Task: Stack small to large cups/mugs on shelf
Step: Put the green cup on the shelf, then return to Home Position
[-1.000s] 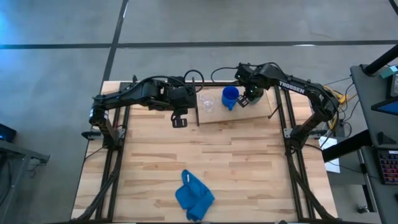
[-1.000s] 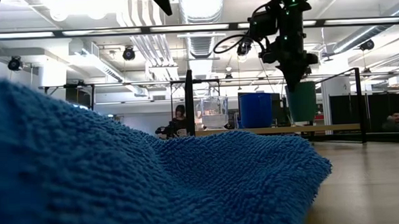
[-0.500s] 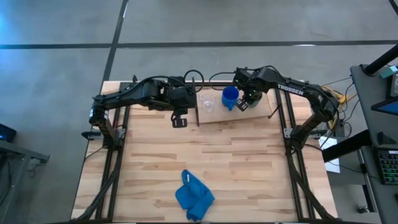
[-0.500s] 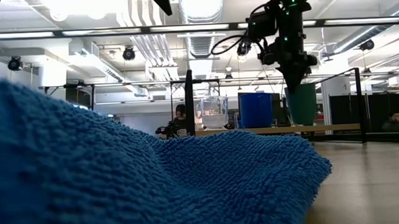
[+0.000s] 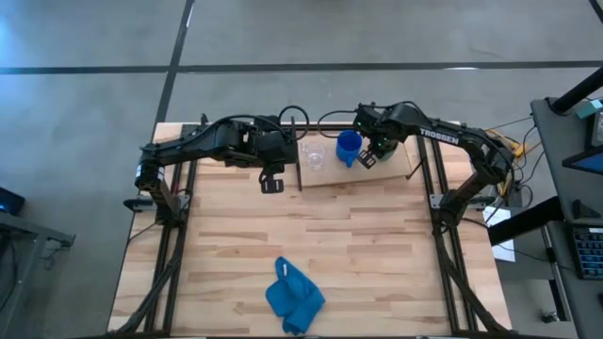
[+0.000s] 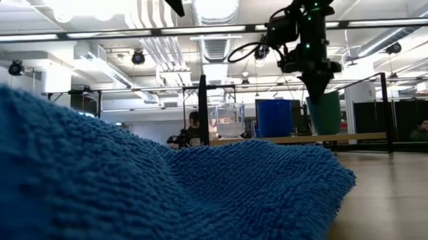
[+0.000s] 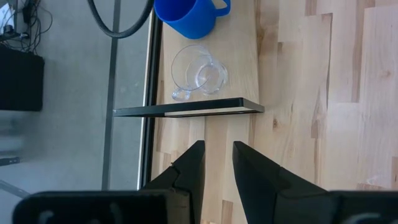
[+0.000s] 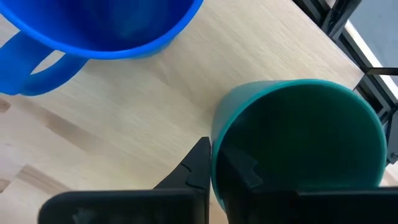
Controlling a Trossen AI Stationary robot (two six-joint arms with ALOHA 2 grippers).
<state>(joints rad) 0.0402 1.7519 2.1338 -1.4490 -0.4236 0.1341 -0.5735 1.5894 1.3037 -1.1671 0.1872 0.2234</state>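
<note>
The dark green cup (image 6: 324, 114) stands upright at the shelf (image 5: 391, 169), held in my right gripper (image 8: 217, 155), which hangs over it (image 6: 316, 86). The bright blue mug (image 5: 349, 146) rests on its base on the shelf board just left of the green cup, handle toward the near edge. The clear cup (image 5: 314, 156) stands farther left on the board, also seen in the left wrist view (image 7: 198, 71). My left gripper (image 7: 217, 149) is open and waits over the tabletop left of the shelf (image 5: 271, 181), touching nothing. My right gripper holds the green cup by its rim wall (image 8: 214, 134), one finger inside the cup and one outside. The fingers come from above, pointing down. The cup is upright with its base (image 6: 324, 132) at the shelf board; whether it rests on the board, I cannot tell.
A blue cloth (image 5: 294, 297) lies bunched near the table's near edge and fills the foreground of the low view (image 6: 130, 189). A black upright rod (image 5: 300, 151) stands at the shelf's left end, another support (image 5: 421, 162) at its right end. Bare plank tabletop (image 5: 377, 245) lies between shelf and cloth.
My right gripper has carried the green cup slightly toward the table's near edge and lowered it slightly toward the shelf board. It has stayed shut on the cup's rim.
</note>
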